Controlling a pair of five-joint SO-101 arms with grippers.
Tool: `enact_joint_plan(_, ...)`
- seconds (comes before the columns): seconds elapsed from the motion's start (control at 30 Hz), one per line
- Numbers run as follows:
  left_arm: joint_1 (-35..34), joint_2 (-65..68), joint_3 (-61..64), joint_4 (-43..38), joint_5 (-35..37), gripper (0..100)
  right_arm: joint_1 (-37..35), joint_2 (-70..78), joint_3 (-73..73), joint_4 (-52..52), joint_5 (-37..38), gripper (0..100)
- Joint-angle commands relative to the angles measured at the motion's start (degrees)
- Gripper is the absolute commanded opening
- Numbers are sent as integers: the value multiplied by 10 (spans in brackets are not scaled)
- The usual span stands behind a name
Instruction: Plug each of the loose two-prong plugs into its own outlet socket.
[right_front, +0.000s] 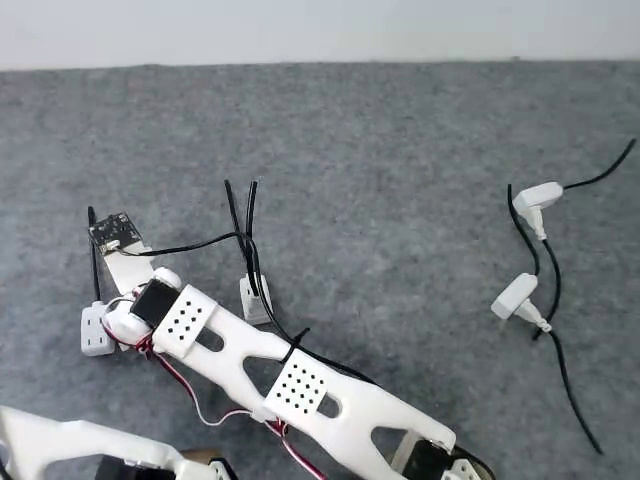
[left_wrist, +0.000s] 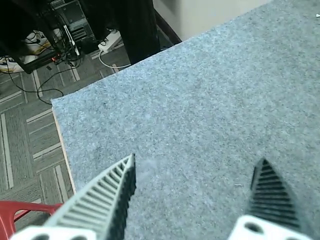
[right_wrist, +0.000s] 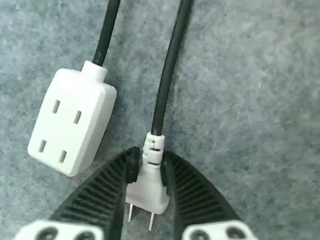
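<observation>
Grey felt covers the table, with a pale wall along its far edge.

Judging from what lies here, the job is well along. The right gripper is clamped on a white two-prong plug, with its ribbed black jaws pressing both flanks of the body just below the strain relief. The two metal prongs are bare and point back between the jaws. The plug's black cord runs away from the gripper.

Just beside the plug, but not touching it, lies a white outlet socket. It is a flat rounded block on its own black cord, and both pairs of slots are empty. From above, this socket sits at the near left of the table, next to the tip of the outstretched arm. This plug is therefore gripped but not yet seated.

Toward the middle lies another white block with two black cords running to it. I cannot tell whether it is a mated pair.

Well apart, at the far right, two white outlet sockets, each with a plug seated in it, lie on black cords, and they are already done.

The left gripper hangs with its jaws wide apart over bare felt near the table's edge, holding nothing.
</observation>
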Motion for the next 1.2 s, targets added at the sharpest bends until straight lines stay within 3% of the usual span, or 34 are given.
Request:
enact_joint_plan(0.0,-4,-6,-24,3,4,352,3,-5,-20,7,4,9)
enact_joint_plan(0.23,9,-6,0,9,4,352,4,-25,-21,16,69,9)
enact_joint_plan(0.43,54,-6,48,10,4,352,48,-73,-21,54,105,9)
enact_joint_plan(0.8,156,-6,73,14,8,352,120,-176,-21,101,273,9)
enact_joint_plan(0.97,247,-6,70,14,11,352,144,-234,-21,108,338,9)
enact_joint_plan(1.17,432,-9,65,0,42,352,187,-363,-21,95,419,9)
